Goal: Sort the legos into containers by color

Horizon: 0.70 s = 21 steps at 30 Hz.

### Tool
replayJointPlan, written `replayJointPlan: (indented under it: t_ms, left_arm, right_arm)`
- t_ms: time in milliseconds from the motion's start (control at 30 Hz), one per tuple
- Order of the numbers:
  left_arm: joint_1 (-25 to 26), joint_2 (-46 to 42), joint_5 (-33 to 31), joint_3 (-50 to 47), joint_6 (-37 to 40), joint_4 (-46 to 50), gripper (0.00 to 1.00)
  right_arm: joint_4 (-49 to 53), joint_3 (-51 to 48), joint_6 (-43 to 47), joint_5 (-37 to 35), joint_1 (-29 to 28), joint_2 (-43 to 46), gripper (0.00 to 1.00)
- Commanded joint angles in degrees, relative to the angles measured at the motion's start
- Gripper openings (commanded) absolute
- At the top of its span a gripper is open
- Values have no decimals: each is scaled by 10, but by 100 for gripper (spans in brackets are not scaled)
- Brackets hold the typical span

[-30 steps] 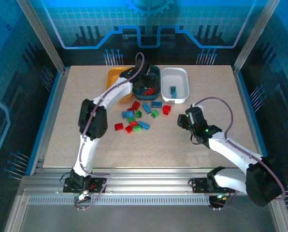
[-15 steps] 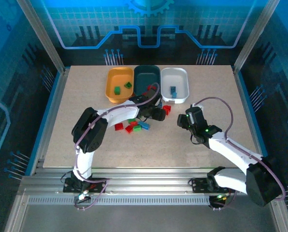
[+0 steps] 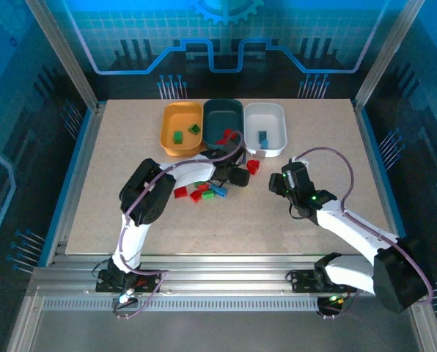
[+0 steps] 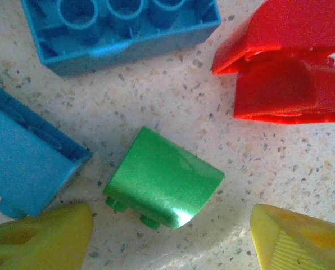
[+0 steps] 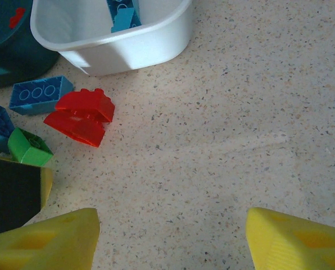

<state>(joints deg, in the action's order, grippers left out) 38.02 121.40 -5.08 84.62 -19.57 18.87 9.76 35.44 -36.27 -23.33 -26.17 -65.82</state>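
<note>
From above, the left gripper [image 3: 237,176] is down among the loose bricks [image 3: 204,192] near the middle of the table [image 3: 130,220]. A second ago it hung over the teal tub [image 3: 217,111] at the far edge, so one drop looks finished and a fresh pick begun. The orange tub [image 3: 176,117] holds green bricks [image 3: 178,136], the teal one a red piece [image 3: 227,134], as far as I can tell, and the white tub [image 3: 273,121] a blue brick [image 3: 263,137]. The right gripper [image 3: 276,180] waits right of the pile, unmoved.

At the left wrist, the fingers are spread wide and empty. A green brick [image 4: 163,185] lies on its side between them, touching neither. A red brick [image 4: 285,73] and two blue bricks [image 4: 122,28] lie close around it. By colour it should go to the orange tub.

At the right wrist, the fingers are also apart, holding nothing above bare table. Ahead lie the red brick and the white tub.
</note>
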Motion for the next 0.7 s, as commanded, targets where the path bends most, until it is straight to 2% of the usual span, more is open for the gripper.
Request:
replayJointPlan:
  t_ms: [0, 500, 667]
  left_arm:
    - [-7, 22, -6, 19, -9, -19, 76]
    - [-12, 52, 9, 48, 29, -42, 73]
    - [-12, 49, 9, 32, 31, -52, 58]
  right_arm:
    - [-9, 8, -5, 7, 4, 2, 71]
    - [-11, 11, -4, 9, 4, -13, 71]
    - [-11, 12, -4, 11, 4, -17, 71]
